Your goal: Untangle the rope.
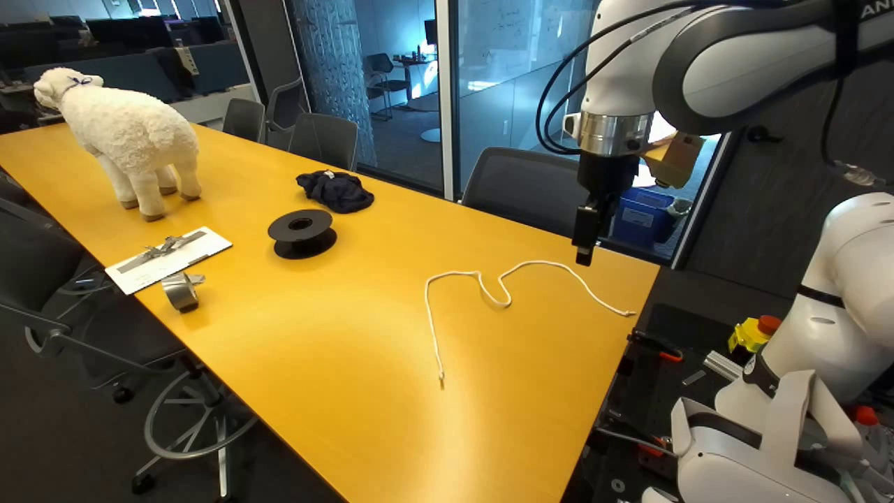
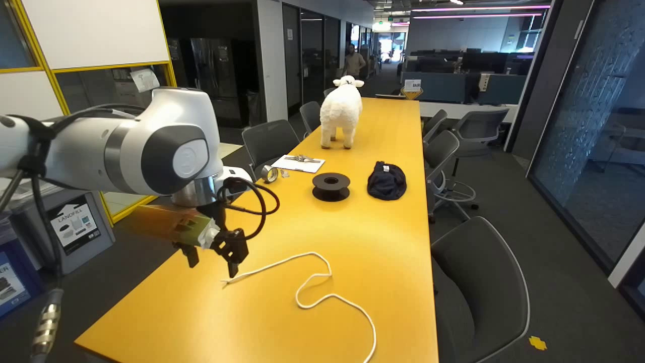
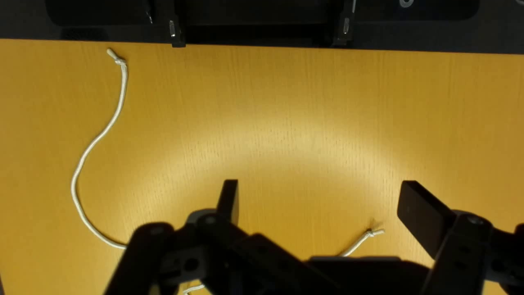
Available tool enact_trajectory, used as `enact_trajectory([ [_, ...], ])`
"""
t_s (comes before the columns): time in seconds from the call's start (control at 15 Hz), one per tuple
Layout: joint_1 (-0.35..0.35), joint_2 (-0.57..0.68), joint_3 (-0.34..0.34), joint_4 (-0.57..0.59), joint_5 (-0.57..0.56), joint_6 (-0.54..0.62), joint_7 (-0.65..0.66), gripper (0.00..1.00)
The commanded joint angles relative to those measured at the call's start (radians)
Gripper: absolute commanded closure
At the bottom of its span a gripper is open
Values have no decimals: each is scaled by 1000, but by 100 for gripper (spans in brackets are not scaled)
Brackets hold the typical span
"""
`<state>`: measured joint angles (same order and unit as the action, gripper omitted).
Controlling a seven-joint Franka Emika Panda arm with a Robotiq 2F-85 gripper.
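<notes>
The white rope [image 1: 538, 263] lies on the yellow table in both exterior views, in loose bends with no crossing that I can make out. In an exterior view, the rope [image 2: 313, 253] runs out of the frame at the bottom. Both knotted ends show in the wrist view, where the rope [image 3: 74, 184] curves down the left side and its middle is hidden behind my gripper [image 3: 321, 190]. The jaws stand wide apart, with nothing held. One rope end appears below the gap, towards the right finger [image 3: 423, 217]. In an exterior view, my gripper [image 2: 212, 265] hangs above the table, apart from the rope.
On the table [image 1: 335, 363] farther off stand a black spool [image 1: 302, 234], a dark cloth cap [image 1: 336, 191], a tape roll [image 1: 180, 292], a white board with a metal part [image 1: 167, 258] and a plush sheep [image 1: 133, 133]. Chairs [image 2: 484, 287] line the long sides.
</notes>
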<state>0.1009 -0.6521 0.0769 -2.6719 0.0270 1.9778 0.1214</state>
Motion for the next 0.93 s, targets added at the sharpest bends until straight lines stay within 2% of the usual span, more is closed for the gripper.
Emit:
enact_trajectory([
  [0.0, -10, 0, 9, -8, 6, -1, -5, 0],
  [0.87, -12, 1, 8, -28, 5, 3, -3, 0],
])
